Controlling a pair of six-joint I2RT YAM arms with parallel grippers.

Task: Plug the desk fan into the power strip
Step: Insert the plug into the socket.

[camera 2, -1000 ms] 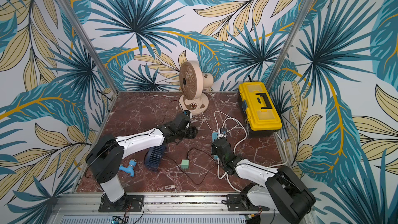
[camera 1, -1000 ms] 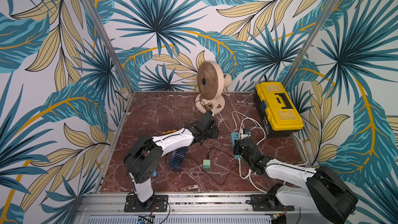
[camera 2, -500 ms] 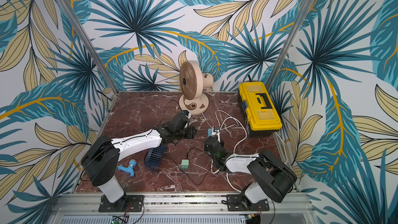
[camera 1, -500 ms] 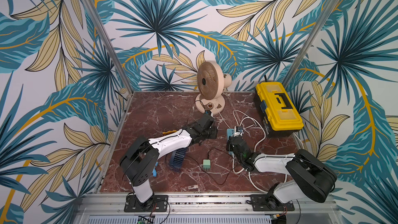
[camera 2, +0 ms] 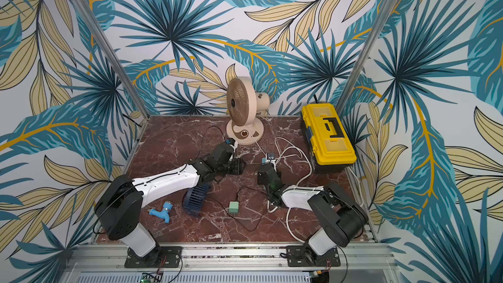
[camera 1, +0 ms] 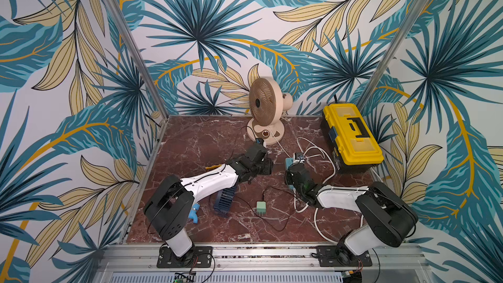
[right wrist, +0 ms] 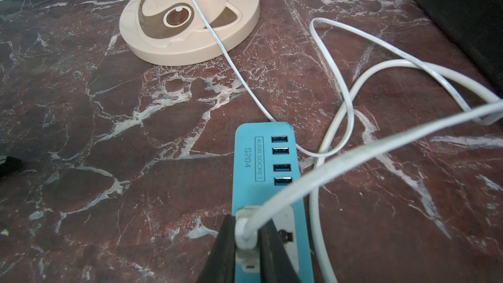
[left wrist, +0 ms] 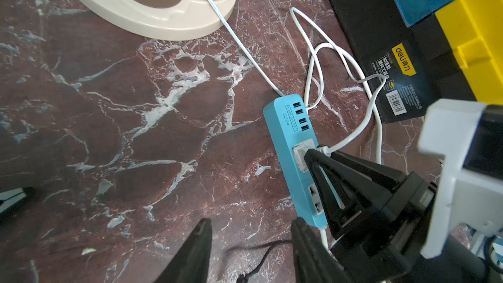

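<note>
Table (left wrist: 109, 132) looked like red-brown marble with white veins, polished, soft sheen. Power strip (left wrist: 283, 132) was smooth light-blue plastic, satin, with white plastic socket faces. Plug (left wrist: 299, 153) and cord (right wrist: 381, 142): white plastic, cord sheath smooth and a bit scuffed. Desk fan (right wrist: 152, 47) base was glossy cream plastic with brown inlays. Toolbox (camera 1: 353, 137): glossy yellow plastic lid over a matt black plastic body. Left tool (left wrist: 251, 220) and right tool (right wrist: 246, 221) had matt black plastic fingers. Arm shells (camera 1: 212, 183) were glossy white plastic. Frame posts (camera 1: 129, 42) looked like brushed aluminium; walls (camera 1: 245, 9) carried a matt print.
</note>
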